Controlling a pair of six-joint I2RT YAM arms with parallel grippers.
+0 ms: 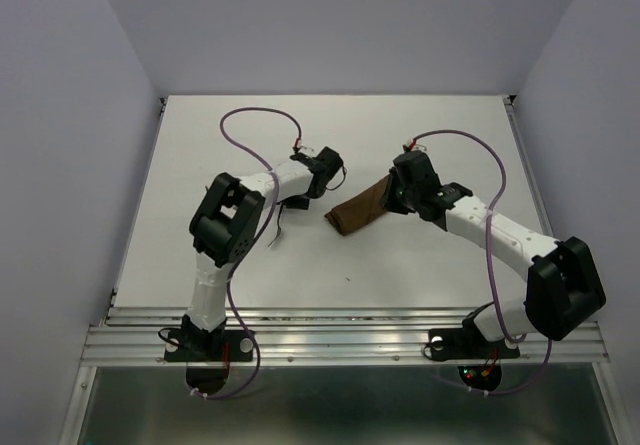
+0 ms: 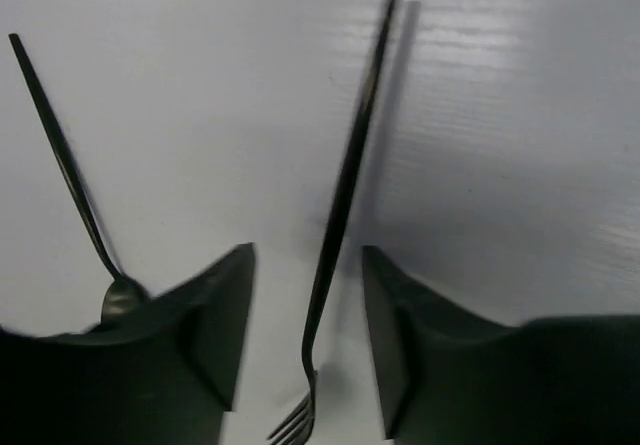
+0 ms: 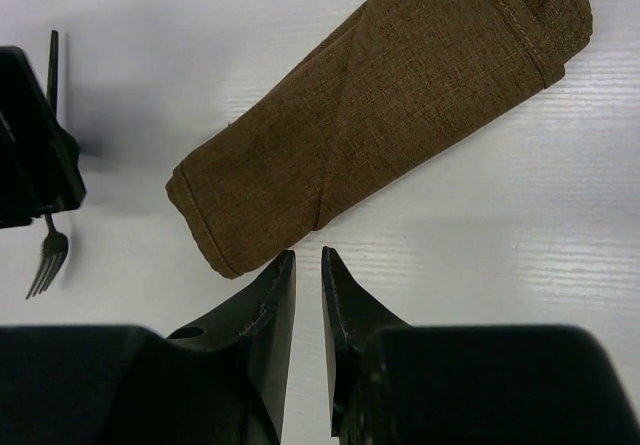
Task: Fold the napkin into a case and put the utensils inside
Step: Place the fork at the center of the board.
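White table [image 1: 400, 265]: brown case [image 3: 380, 105] rolled flat; left claw [image 2: 305, 335] spread astride fork [image 2: 345, 185]; right claw [image 3: 308, 295] near-closed, empty.

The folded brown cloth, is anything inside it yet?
Nothing shows poking out of the case. The fork and spoon lie on the table; the case's inside is hidden.

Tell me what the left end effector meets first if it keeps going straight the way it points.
Most likely the fork, whose handle runs between the open fingers of the left end effector, then the table beneath. How far above the fork it stands is unclear.
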